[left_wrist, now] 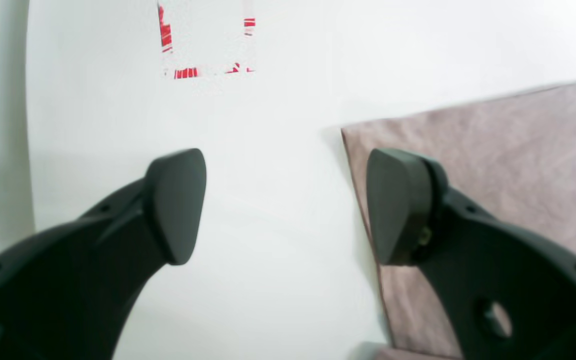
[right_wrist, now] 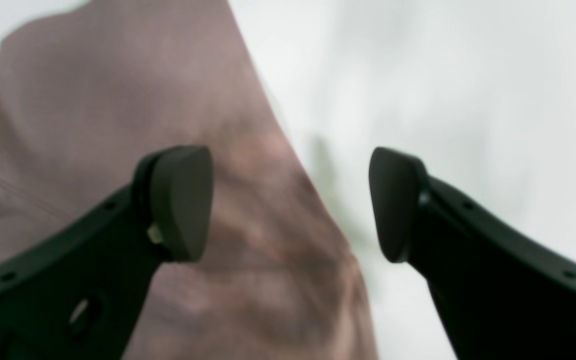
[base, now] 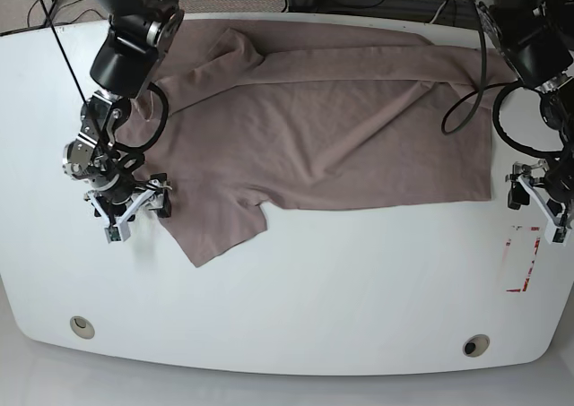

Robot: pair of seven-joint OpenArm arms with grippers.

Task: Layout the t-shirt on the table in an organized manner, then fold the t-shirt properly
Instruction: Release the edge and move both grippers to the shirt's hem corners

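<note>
The dusty mauve t-shirt lies spread across the far half of the white table, with one sleeve pointing to the near left. My right gripper is open at the sleeve's left edge. In the right wrist view the gripper straddles the cloth edge, with the shirt under its left finger. My left gripper is open beside the shirt's right corner. In the left wrist view the gripper is over bare table, with the shirt's corner under its right finger.
A red tape rectangle lies on the table near my left gripper and shows in the left wrist view. Two round metal grommets sit near the front edge. Cables run behind the table's far edge.
</note>
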